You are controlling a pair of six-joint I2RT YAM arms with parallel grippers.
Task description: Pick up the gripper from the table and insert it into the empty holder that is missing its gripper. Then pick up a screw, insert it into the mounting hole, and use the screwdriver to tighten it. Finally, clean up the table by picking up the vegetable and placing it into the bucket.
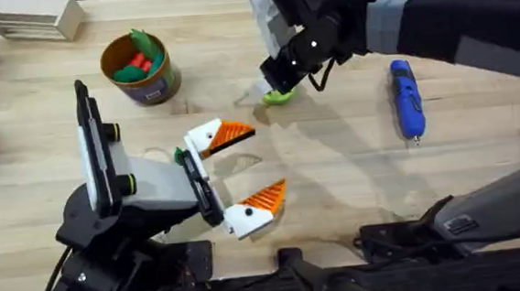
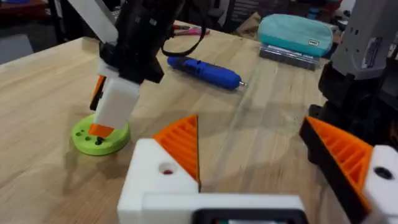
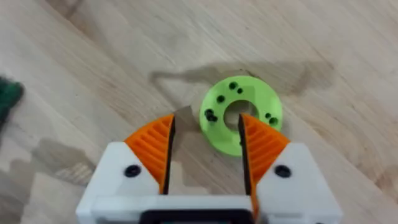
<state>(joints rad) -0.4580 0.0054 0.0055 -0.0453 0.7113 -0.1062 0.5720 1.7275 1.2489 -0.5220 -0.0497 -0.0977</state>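
Hovering over the green ring (image 3: 241, 118), my right gripper (image 3: 205, 146) stands with jaws apart and nothing between them, one pad reaching into the ring's empty centre, around which small dark screws sit in the rim. I judge the screw pickup is in hand: descend squarely, close gently on one screw. Left gripper (image 1: 243, 170) rests spread and empty nearby. The screwdriver (image 1: 406, 97) lies well apart; the bucket (image 1: 138, 70) stands behind.

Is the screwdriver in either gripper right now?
No, the blue screwdriver lies alone on the table, apart from the right gripper over the green ring.
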